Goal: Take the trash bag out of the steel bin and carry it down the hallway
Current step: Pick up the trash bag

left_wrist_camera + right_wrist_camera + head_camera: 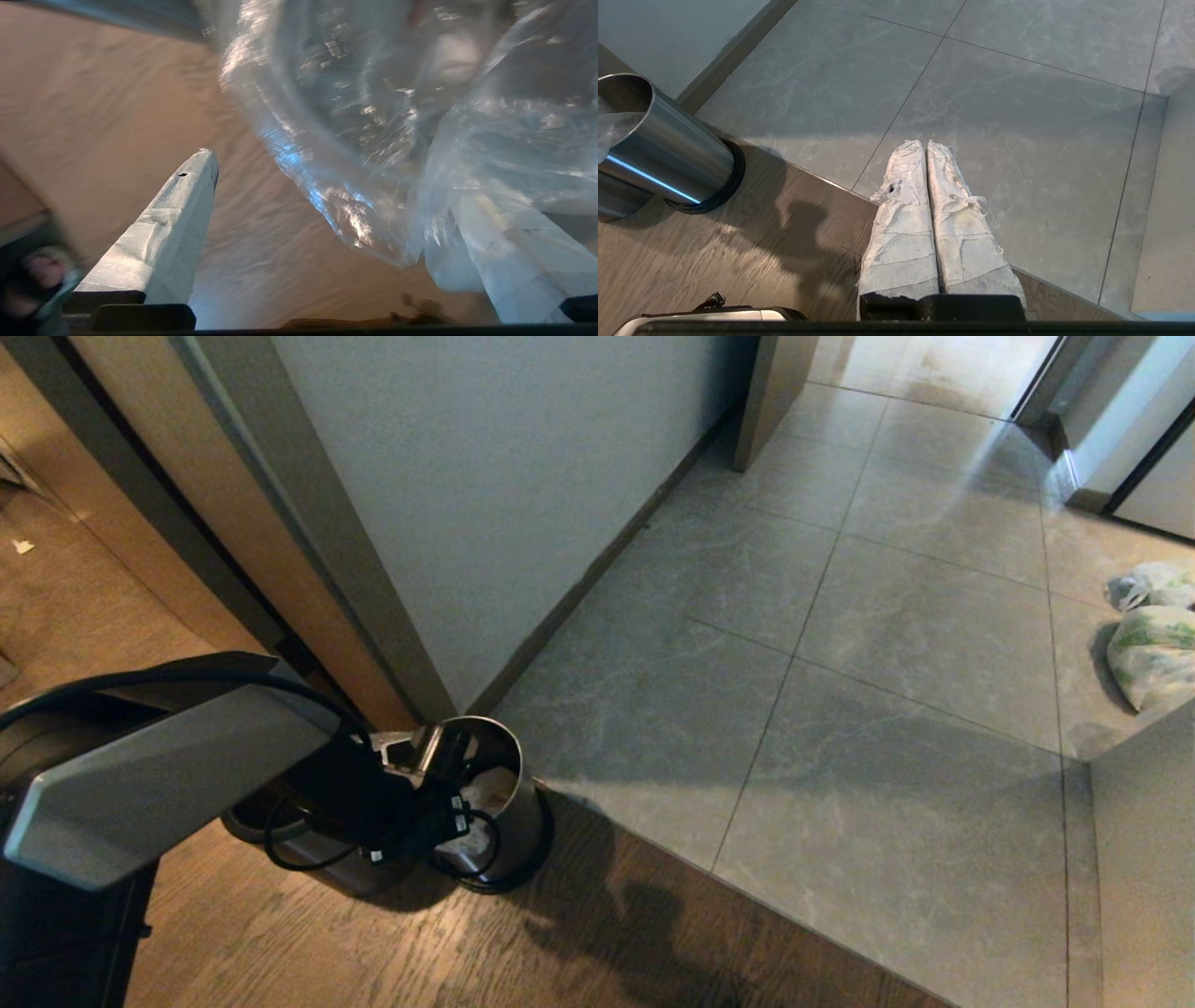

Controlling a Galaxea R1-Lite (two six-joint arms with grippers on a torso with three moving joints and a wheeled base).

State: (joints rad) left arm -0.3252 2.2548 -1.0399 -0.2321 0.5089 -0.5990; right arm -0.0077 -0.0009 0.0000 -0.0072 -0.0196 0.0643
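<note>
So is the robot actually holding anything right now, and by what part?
Nothing is held. The left gripper is down in the steel bin with its fingers spread; the trash bag drapes over one finger, ungripped. The right gripper is shut on nothing.

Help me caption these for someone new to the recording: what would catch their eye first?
The left gripper, fingers spread, reaches into the steel bin at the wall corner where wood floor meets grey tile; the clear trash bag glints right by its fingers. Across the tiles on the right lie white bags with green print. The right gripper hangs shut over the floor.
</note>
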